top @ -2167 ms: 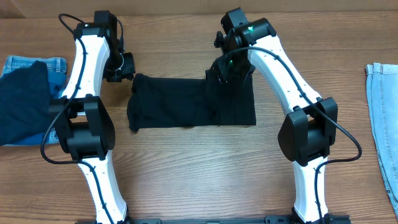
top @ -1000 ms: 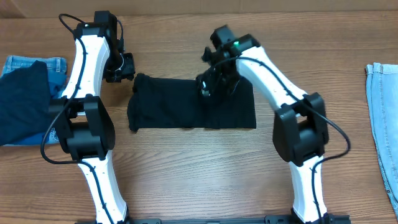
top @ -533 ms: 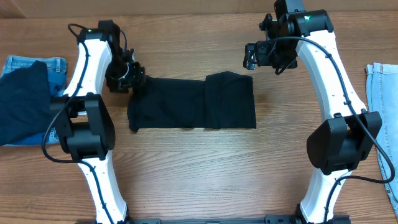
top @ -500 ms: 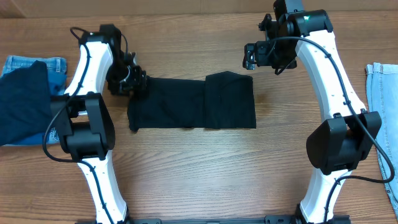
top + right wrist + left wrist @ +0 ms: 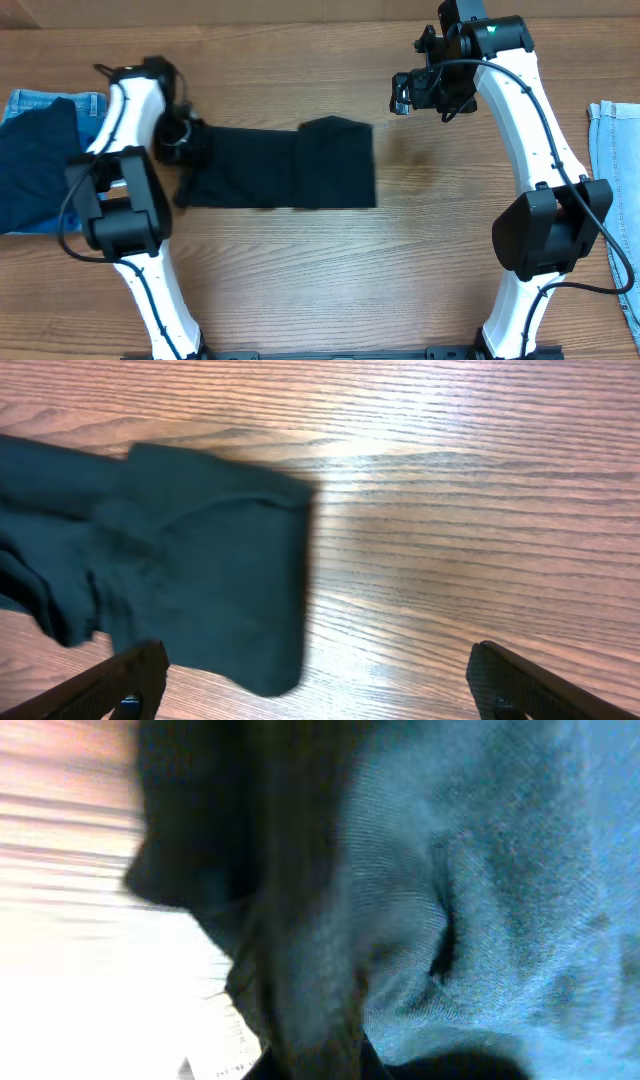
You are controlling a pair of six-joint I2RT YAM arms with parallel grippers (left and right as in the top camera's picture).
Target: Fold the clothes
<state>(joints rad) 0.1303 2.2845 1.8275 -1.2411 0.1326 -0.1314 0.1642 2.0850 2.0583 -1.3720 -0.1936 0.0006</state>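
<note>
A black garment [image 5: 280,165] lies flat across the middle of the table, with its right part folded over onto itself. My left gripper [image 5: 186,143] is at the garment's left end and shut on the cloth. In the left wrist view, dark fabric [image 5: 420,900] covers the middle and right of the frame and hides the jaws. My right gripper [image 5: 404,95] is open and empty, held above bare table to the upper right of the garment. In the right wrist view its fingers [image 5: 320,685] are wide apart, with the garment's folded end [image 5: 200,580] at the left.
A dark navy folded garment [image 5: 35,170] lies on blue jeans [image 5: 85,102] at the left edge. Light blue denim [image 5: 615,190] lies at the right edge. Bare wood table [image 5: 440,250] surrounds the black garment.
The black garment has slid left along the table with my left gripper. My right gripper let go of the folded end earlier, moved up and right, and has stayed still since.
</note>
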